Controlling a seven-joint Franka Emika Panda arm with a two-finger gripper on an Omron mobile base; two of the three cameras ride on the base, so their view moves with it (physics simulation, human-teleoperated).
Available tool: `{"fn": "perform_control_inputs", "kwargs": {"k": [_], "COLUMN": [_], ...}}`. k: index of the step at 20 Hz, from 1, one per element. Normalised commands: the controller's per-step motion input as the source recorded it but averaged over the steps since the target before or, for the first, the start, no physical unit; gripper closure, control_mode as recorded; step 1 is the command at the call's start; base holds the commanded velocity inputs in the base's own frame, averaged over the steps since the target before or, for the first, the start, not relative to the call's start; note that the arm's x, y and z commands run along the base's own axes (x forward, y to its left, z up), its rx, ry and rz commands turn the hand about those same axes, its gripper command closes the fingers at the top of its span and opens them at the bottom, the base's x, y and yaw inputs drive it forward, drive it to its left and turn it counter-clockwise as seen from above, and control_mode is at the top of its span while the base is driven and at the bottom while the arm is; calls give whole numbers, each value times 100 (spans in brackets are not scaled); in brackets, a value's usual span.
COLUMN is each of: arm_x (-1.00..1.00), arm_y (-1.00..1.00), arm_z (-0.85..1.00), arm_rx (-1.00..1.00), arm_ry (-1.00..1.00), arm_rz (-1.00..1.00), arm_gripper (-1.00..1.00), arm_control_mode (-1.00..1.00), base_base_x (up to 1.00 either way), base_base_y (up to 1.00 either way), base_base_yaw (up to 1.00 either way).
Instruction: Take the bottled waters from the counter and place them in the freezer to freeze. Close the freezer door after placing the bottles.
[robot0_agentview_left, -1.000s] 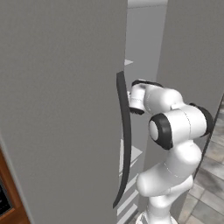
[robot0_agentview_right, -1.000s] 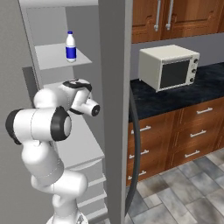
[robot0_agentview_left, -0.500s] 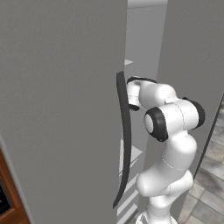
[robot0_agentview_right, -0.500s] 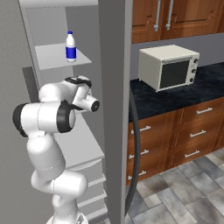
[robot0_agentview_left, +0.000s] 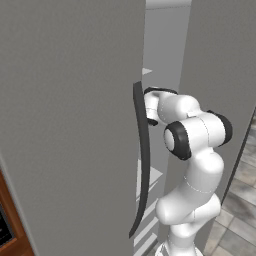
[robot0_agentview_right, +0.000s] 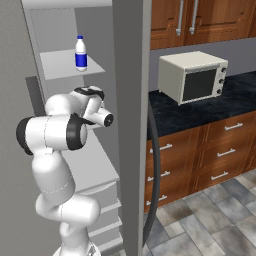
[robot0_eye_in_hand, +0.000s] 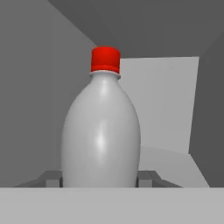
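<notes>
Inside the open freezer (robot0_agentview_right: 65, 30), the gripper (robot0_eye_in_hand: 100, 177) stands closed on the lower body of the red-capped water bottle (robot0_eye_in_hand: 101, 131), which rises upright between the two fingertips (robot0_eye_in_hand: 52, 177), its cap well above them and a pale freezer shelf (robot0_eye_in_hand: 175, 162) spreading beyond and below. The step in hand looks to be setting this second bottle down: it would go best lowered straight and level until its base sits flat on the shelf, the jaws parting only then and the hand drawing back along its own line so neither finger tips the bottle. How near the base is to the shelf cannot be told from the hand view. The blue-labelled bottle (robot0_agentview_right: 80, 53) already stands on an upper shelf, above the hand and well apart. The freezer door (robot0_agentview_left: 70, 125) hangs open close beside the arm, its long dark handle (robot0_agentview_left: 143, 160) just beside the forearm, a thing to clear on withdrawal. A cream toaster oven (robot0_agentview_right: 192, 76) sits on the black counter (robot0_agentview_right: 180, 112), far off to the side.
</notes>
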Motion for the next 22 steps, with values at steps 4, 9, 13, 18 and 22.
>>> {"fn": "perform_control_inputs", "kwargs": {"k": [4,9,13,18,22], "arm_x": [0,0,0,0,0], "arm_y": [0,0,0,0,-10], "arm_z": [-1,0,0,0,0], "arm_rx": [0,0,0,0,0], "arm_ry": [-1,0,0,0,0], "arm_rz": [0,0,0,0,-1], "arm_gripper": [100,-100,-100,-100,-100], "arm_control_mode": [-100,-100,-100,-100,-100], "base_base_x": [0,0,0,0,0], "base_base_y": [0,0,0,0,0], "base_base_yaw": [0,0,0,0,0]}}
